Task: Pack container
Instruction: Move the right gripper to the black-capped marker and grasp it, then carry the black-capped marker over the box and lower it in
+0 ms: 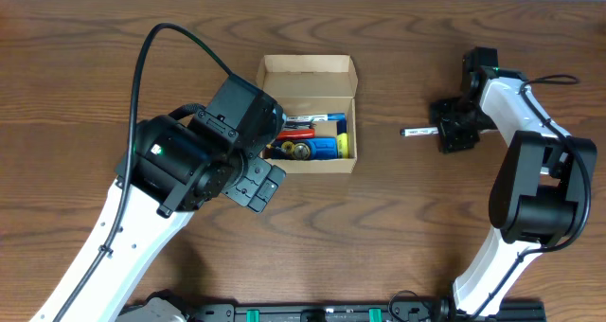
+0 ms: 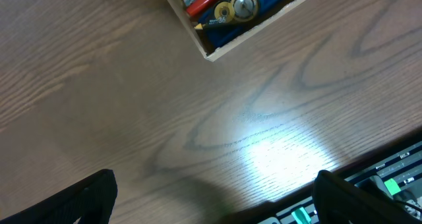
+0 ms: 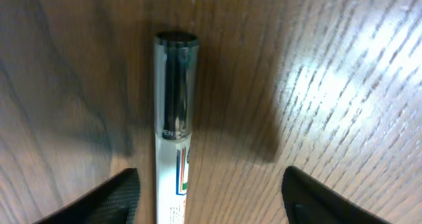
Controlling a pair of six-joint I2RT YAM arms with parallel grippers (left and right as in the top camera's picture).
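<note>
The container [image 1: 309,68] is a small tan cardboard box with its flap lid open, in the middle of the table. It holds several pens and markers, blue, red and yellow; its near corner shows in the left wrist view [image 2: 210,51]. My left gripper [image 1: 263,184] is open and empty, just left of and in front of the box [image 2: 214,197]. A white pen with a black cap [image 1: 417,132] lies on the table right of the box. My right gripper [image 1: 453,131] is open over that pen [image 3: 173,145], which lies by the left finger [image 3: 210,196].
The table is brown wood grain [image 1: 398,227]. A black rail with green markings [image 1: 312,313] runs along the table's front edge and shows at the lower right of the left wrist view [image 2: 389,178].
</note>
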